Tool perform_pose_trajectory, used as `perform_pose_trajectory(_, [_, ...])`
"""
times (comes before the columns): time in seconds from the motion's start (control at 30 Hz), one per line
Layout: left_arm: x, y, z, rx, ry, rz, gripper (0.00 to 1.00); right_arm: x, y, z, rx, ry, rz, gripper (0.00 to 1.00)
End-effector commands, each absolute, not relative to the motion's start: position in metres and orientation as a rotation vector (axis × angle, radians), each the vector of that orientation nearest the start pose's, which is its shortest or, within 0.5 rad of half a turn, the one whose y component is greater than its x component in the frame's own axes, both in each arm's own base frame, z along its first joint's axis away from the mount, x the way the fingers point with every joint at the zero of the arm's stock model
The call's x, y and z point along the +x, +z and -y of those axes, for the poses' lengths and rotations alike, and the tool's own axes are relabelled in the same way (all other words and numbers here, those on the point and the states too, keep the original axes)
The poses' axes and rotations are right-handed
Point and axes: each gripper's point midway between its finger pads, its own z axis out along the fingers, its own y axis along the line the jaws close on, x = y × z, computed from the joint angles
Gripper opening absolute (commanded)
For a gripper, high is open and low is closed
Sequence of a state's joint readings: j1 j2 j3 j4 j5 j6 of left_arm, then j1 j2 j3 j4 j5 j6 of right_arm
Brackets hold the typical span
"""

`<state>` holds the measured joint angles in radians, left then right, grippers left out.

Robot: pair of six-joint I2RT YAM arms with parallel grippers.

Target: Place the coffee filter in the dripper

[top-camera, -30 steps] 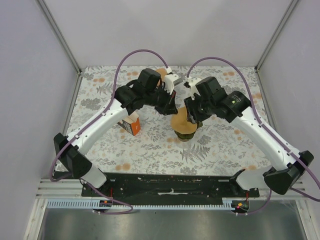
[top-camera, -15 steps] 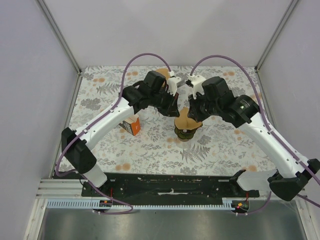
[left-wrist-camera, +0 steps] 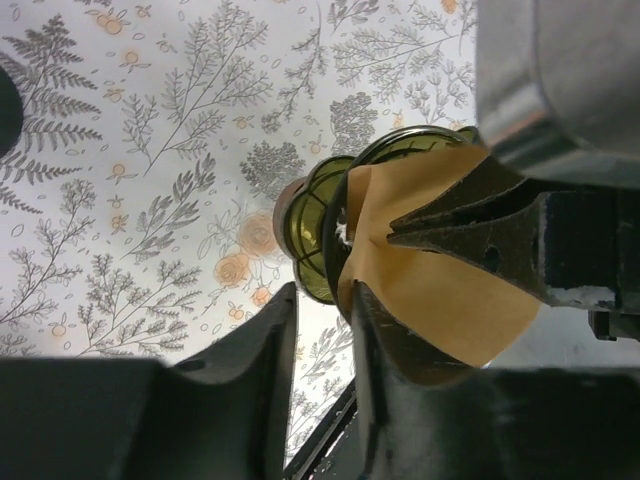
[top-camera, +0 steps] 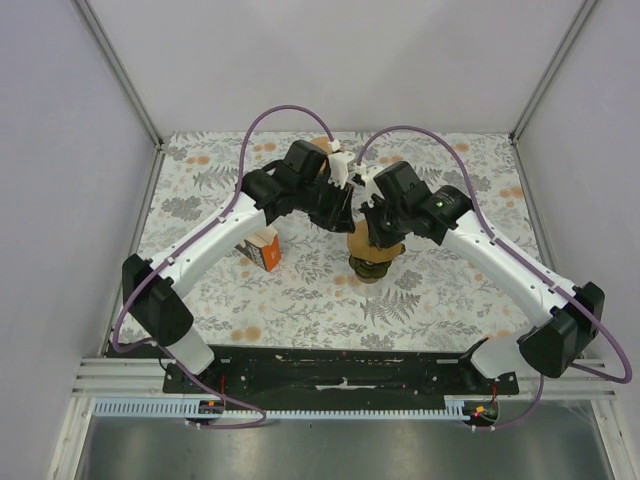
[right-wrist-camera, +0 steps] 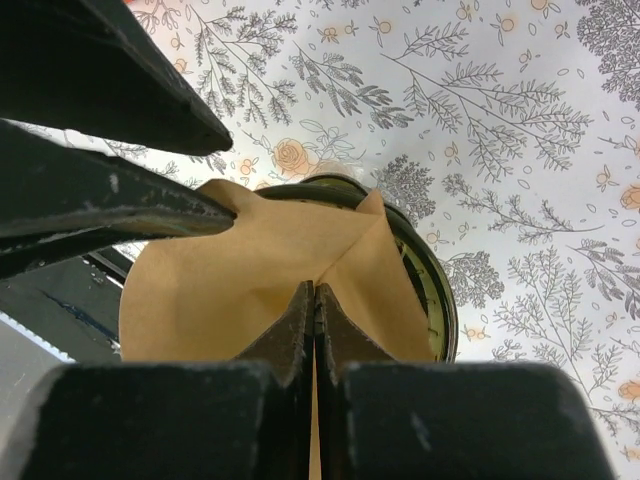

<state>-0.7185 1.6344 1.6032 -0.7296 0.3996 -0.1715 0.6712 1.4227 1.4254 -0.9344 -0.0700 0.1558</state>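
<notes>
**Top external view.** Both arms meet at the middle of the frame, over the flower-printed tablecloth point(top-camera: 450, 290). The brown paper coffee filter point(top-camera: 362, 240) hangs just above the dark green glass dripper point(top-camera: 372, 267), whose rim shows below it. A second ago the paper spread broad and flat over the dripper; now it looks about as wide but less flat. The right arm has swung in towards the centre, so the right gripper point(top-camera: 375, 232) sits almost against the left gripper point(top-camera: 343, 212). A small orange and white carton point(top-camera: 262, 252) lies under the left forearm, left of centre.

**Left wrist view.** The filter point(left-wrist-camera: 440, 300) fills the right half of the frame as a partly opened cone, its tip towards the dripper point(left-wrist-camera: 315, 230) at centre. The left gripper point(left-wrist-camera: 322, 300) stands slightly parted at the bottom, with cloth showing through the gap. It grasps nothing, and one finger lies along the paper's edge.

**Right wrist view.** The right gripper point(right-wrist-camera: 315, 290) is clenched on a fold of the filter point(right-wrist-camera: 260, 260) at lower centre. The left fingers point(right-wrist-camera: 150, 205) reach in from the upper left, the lower one resting on the paper. The dripper's rim point(right-wrist-camera: 435, 300) curves along the paper's right side.

The filter appears to be poised over the mouth, being shaped to go in, but not yet seated.
</notes>
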Motion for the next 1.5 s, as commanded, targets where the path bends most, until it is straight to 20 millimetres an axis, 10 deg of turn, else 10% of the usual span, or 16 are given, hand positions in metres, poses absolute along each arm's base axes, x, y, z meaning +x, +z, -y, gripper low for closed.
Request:
perform_pose_trajectory(0.0, [0.263,0.28,0.345,0.916,-0.945,-2.129,0.4,0.259,0.186,-0.222,-0.679,0.34,-2.536,0.0])
perform_pose_trajectory(0.17, [0.268,0.29,0.333,0.865,-0.926,-2.127,0.55,0.256,0.176,-0.222,-0.679,0.34,-2.57,0.0])
perform_pose_trajectory(0.83, [0.255,0.263,0.323,0.651,-1.282,-2.251,0.63,0.261,0.157,-0.239,-0.713,0.3,-2.6,0.0])
perform_pose_trajectory(1.47, [0.255,0.241,0.327,0.662,-1.221,-2.294,0.4,0.262,0.215,-0.246,-0.719,0.411,-2.433,0.0])
